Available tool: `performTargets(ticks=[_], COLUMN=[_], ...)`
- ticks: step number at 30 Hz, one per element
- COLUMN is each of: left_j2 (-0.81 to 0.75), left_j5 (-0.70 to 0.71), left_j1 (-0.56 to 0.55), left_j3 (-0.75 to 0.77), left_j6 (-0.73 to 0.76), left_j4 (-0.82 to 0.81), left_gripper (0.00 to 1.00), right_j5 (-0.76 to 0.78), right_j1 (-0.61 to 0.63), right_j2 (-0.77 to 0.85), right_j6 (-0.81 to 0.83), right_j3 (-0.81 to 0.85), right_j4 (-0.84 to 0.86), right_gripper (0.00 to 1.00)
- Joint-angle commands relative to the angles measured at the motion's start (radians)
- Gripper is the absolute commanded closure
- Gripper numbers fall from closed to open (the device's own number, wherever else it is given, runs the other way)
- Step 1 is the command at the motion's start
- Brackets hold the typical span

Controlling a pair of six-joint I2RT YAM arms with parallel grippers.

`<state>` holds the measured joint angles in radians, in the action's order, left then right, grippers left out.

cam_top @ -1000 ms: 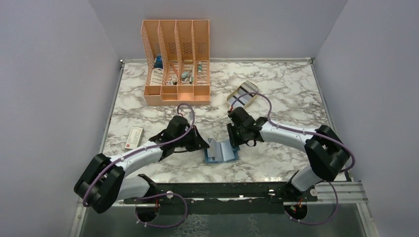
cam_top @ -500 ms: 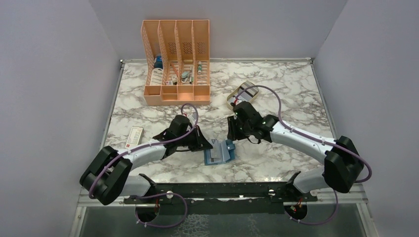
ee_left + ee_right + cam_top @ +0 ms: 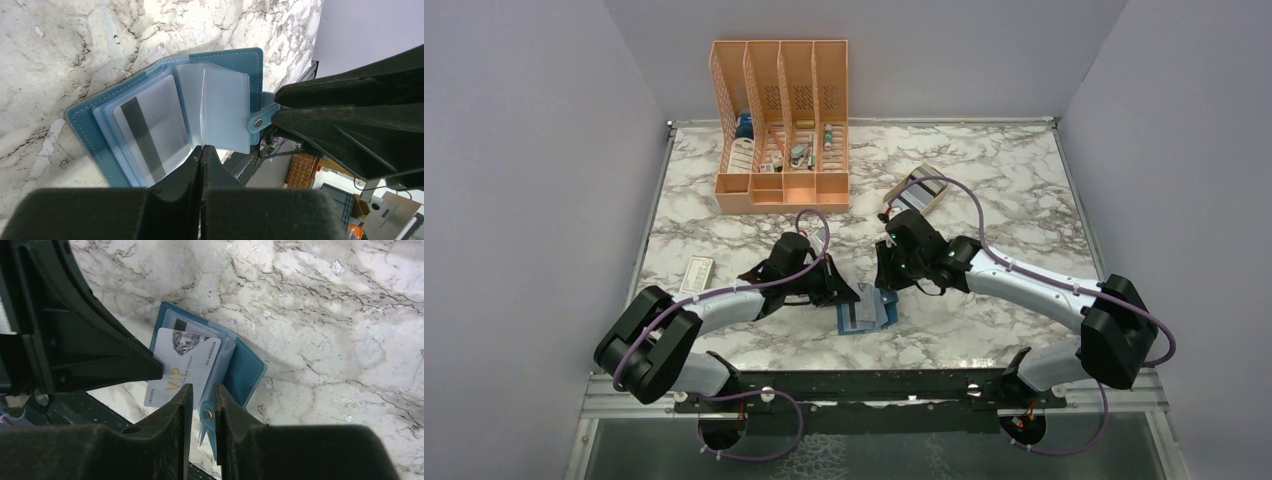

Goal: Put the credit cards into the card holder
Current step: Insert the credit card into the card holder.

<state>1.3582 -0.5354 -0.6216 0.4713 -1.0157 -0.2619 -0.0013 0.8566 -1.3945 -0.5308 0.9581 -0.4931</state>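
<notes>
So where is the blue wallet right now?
In the top view, the wallet lies open on the table, near the front middle, just between the left gripper and the right gripper.

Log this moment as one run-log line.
card holder open | striped card in a sleeve | left fingers pinch upright VIP card | VIP card against holder | right fingers flank strap

Orange file rack (image 3: pixel 781 125) at the far edge (holding what may be bottles); white-and-red box (image 3: pixel 696 277) left.
</notes>
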Motion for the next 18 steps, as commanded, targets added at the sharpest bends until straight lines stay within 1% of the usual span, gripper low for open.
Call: performTargets(ticks=[1, 7, 14, 18], left_j2=[0.002, 0.003, -0.003, 0.025], left_j5=[-0.030, -0.025, -0.015, -0.022], left_j1=[0.004, 0.005, 0.005, 0.004], left_j3=[0.019, 0.006, -0.001, 0.008], left_j6=[-0.004, -0.006, 0.003, 0.015], left_j4=[-0.034, -0.035, -0.026, -0.022], left_gripper=[1.00, 1.00, 1.00, 1.00], right_j5=[0.024, 0.073, 0.173, 0.178], right_j1=[0.008, 0.010, 0.009, 0.009], right_j2=[-0.044, -0.097, -0.119, -0.133], right_j6=[-0.006, 0.001, -0.011, -0.010], right_j3=[0.030, 0.028, -0.010, -0.027], right_j4=[0.009, -0.018, -0.027, -0.018], right_gripper=[0.79, 0.80, 0.84, 0.86])
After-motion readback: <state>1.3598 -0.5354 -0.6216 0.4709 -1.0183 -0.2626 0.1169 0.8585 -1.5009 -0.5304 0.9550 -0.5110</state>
